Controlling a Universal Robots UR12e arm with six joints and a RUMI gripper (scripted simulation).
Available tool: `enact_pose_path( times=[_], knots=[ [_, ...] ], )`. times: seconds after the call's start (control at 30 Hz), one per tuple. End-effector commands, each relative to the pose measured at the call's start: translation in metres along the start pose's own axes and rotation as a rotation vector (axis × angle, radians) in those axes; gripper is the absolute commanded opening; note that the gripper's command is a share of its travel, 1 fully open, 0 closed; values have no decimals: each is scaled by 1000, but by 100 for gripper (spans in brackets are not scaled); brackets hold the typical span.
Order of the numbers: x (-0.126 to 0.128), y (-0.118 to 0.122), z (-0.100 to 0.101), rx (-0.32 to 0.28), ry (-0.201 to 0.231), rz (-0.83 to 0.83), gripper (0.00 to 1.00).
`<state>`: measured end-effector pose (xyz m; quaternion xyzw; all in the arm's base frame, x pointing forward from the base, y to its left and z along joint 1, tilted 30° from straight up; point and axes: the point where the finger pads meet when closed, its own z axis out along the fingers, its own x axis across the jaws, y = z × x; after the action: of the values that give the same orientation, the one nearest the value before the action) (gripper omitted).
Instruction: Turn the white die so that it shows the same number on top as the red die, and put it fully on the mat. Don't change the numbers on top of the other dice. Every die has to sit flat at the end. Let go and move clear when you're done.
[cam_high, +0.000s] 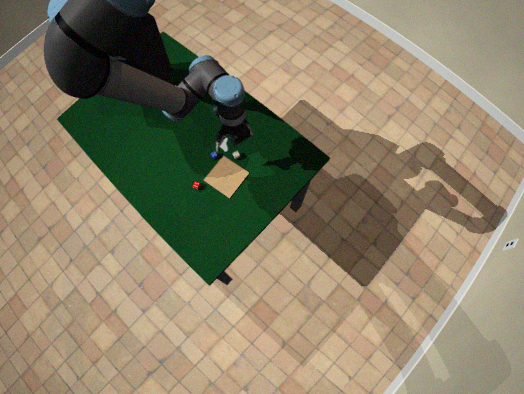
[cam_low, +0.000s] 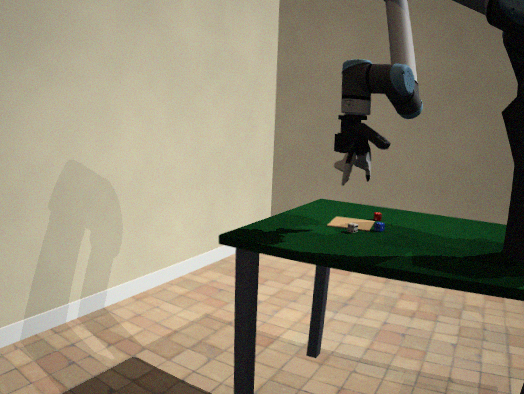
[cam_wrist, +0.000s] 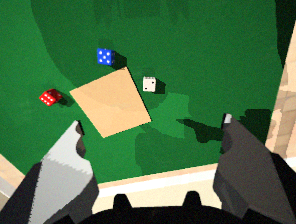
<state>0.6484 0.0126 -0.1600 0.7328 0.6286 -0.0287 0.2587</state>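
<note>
Green table (cam_high: 165, 170) (cam_low: 440, 245) (cam_wrist: 175, 30) beneath three dice and a tan mat (cam_high: 226, 178) (cam_low: 345, 222) (cam_wrist: 112, 102).

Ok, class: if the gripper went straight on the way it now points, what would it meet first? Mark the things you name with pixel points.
Probably the green table top (cam_high: 150, 175) (cam_low: 425, 237) (cam_wrist: 115, 160) or the mat (cam_high: 226, 177) (cam_low: 344, 221) (cam_wrist: 110, 102) by its corner; the gripper (cam_high: 232, 143) (cam_low: 355, 181) (cam_wrist: 151, 117) points down there, though depth leaves unclear which.

On the table (cam_high: 165, 175) (cam_low: 300, 240) (cam_wrist: 165, 155) there are 3 dice: 1 red die (cam_high: 197, 185) (cam_low: 377, 216) (cam_wrist: 50, 97), 1 blue die (cam_high: 214, 155) (cam_low: 379, 227) (cam_wrist: 105, 56) and 1 white die (cam_high: 236, 155) (cam_low: 353, 228) (cam_wrist: 149, 84). There is 1 mat (cam_high: 226, 178) (cam_low: 348, 223) (cam_wrist: 111, 103). The room shows 1 table, 1 robot arm (cam_high: 145, 90) (cam_low: 356, 82) and, on the wall, 1 socket plate (cam_high: 510, 244). The gripper (cam_high: 223, 148) (cam_low: 356, 180) (cam_wrist: 151, 117) counts 1, with 2 jaws.
</note>
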Motion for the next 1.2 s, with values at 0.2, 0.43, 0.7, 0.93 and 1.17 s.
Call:
enact_pose_path(
  times=[0.2, 0.43, 0.7, 0.93, 1.17],
  knots=[
    [-1, -1, 8, -2, 1, -264, 100],
    [-2, -2, 15, -2, 1, -464, 100],
    [-2, -2, 22, -2, 1, -665, 100],
    [-2, -1, 28, -2, 0, -860, 100],
    [-2, -1, 34, -2, 0, -1027, 100]
  ],
)
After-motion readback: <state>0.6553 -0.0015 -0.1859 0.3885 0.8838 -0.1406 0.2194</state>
